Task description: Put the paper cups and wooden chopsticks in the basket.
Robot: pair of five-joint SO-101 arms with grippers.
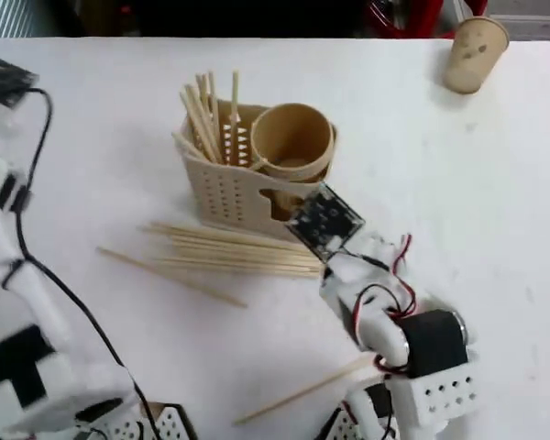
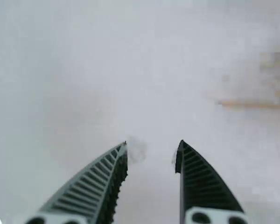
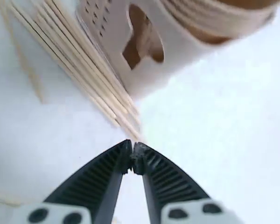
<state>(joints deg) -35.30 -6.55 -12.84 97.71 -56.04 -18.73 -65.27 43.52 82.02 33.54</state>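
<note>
Sitting beside basket [image 1: 223, 197]: R gripper [image 3: 132, 157], closed; cup [image 1: 472, 55] near table [image 1: 500, 192] edge.

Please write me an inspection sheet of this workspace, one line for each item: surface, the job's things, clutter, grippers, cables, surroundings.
Surface: white table.
Job's things: the basket holds a stack of paper cups and several upright chopsticks. A chopstick bundle lies flat in front of the basket. A loose chopstick lies nearer the arms. Another cup is by the far edge.
Clutter: nothing seen.
Grippers: left gripper is open over bare table. Right gripper is shut, with nothing seen between the tips, which are at the bundle's end.
Cables: a black cable runs along the left arm. Red wires are on the right arm.
Surroundings: a red object is behind the table; I cannot tell what it is.
</note>
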